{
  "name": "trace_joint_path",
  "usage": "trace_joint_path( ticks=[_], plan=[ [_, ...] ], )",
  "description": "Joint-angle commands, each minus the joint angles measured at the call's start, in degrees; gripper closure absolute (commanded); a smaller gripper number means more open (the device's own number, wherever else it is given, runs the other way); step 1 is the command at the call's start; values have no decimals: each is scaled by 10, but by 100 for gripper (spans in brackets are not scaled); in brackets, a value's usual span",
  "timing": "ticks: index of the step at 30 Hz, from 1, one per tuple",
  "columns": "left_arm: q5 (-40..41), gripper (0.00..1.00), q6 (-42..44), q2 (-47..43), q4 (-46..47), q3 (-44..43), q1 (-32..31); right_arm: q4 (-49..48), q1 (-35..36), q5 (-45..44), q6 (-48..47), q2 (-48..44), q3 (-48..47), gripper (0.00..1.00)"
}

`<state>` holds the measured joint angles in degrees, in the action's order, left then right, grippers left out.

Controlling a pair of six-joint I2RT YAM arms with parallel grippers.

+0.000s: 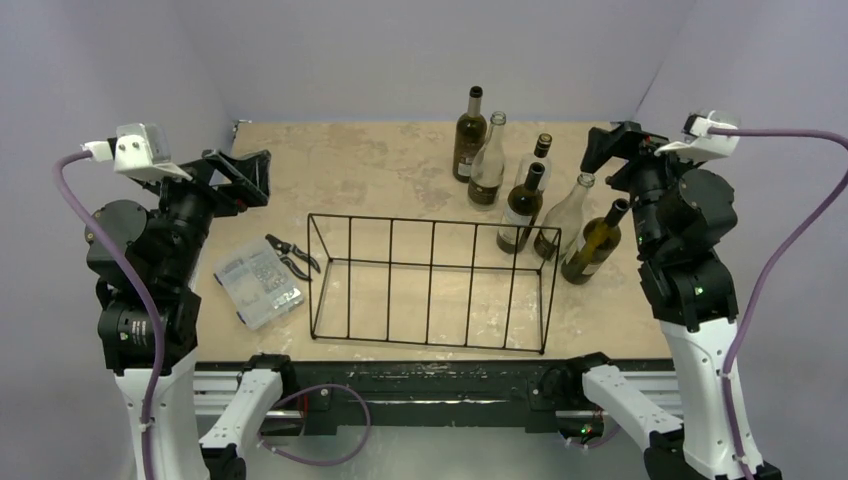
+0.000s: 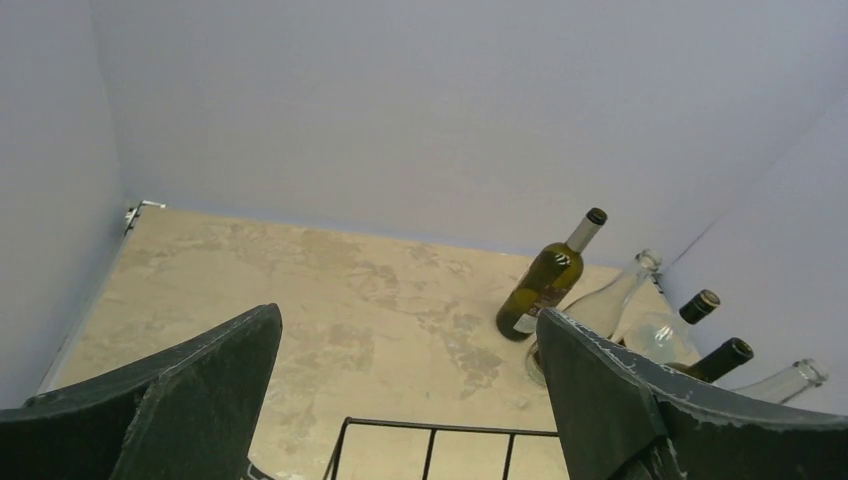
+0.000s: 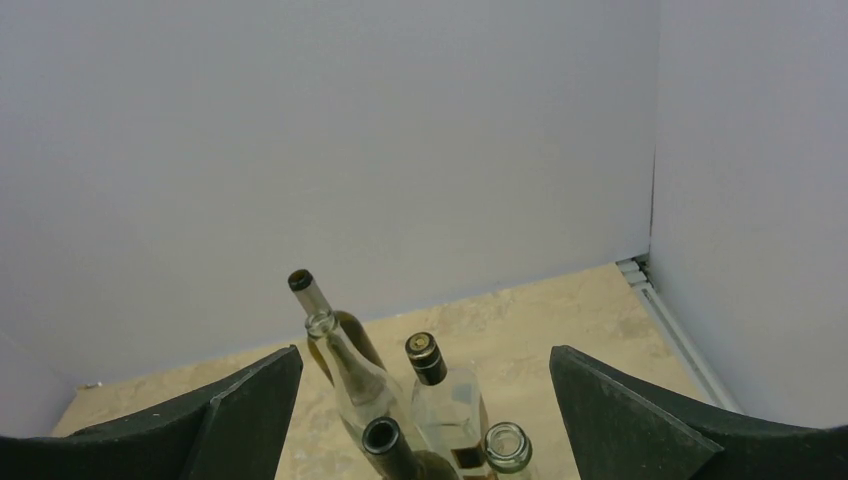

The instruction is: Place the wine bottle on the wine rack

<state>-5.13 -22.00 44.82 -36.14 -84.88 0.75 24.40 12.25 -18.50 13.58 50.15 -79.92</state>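
The black wire wine rack (image 1: 431, 264) stands empty at the table's middle front; its top corner shows in the left wrist view (image 2: 440, 431). Several wine bottles stand upright in a cluster behind and right of it: a dark green one (image 1: 468, 135) farthest back, clear ones (image 1: 487, 160), a dark one (image 1: 521, 208), and a green one (image 1: 595, 242) nearest the right arm. My left gripper (image 1: 240, 175) is open and empty, raised at the left (image 2: 410, 400). My right gripper (image 1: 612, 145) is open and empty, raised above the bottle cluster (image 3: 428, 400), touching none.
A small clear plastic organiser box (image 1: 258, 283) and black pliers (image 1: 292, 255) lie left of the rack. The tan table (image 1: 370, 165) is bounded by purple walls at the back and sides.
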Motion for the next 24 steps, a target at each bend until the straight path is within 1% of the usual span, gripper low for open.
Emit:
trace_joint_path(
  ticks=[1, 4, 8, 15, 16, 20, 24],
  plan=[
    [-81, 0, -11, 27, 21, -28, 4, -14, -2, -32, 15, -18, -20, 1],
    [-135, 0, -18, 48, 39, -13, 5, -5, -2, -48, 17, -12, -17, 1],
    [-187, 0, -22, 66, 68, 19, 3, 6, -2, -13, -3, -1, 0, 1],
    [-202, 0, 4, 78, 83, 60, -3, 1, -2, -18, 29, 8, 42, 1],
    [-202, 0, 8, 77, 83, 64, -2, 9, -2, -41, 32, 11, 46, 1],
    [-183, 0, 23, 71, 80, 86, -35, 48, -2, -124, 61, 39, 58, 1],
    [-178, 0, 24, 65, 81, 106, -48, 60, -2, -214, 90, 42, 71, 1]
  ],
)
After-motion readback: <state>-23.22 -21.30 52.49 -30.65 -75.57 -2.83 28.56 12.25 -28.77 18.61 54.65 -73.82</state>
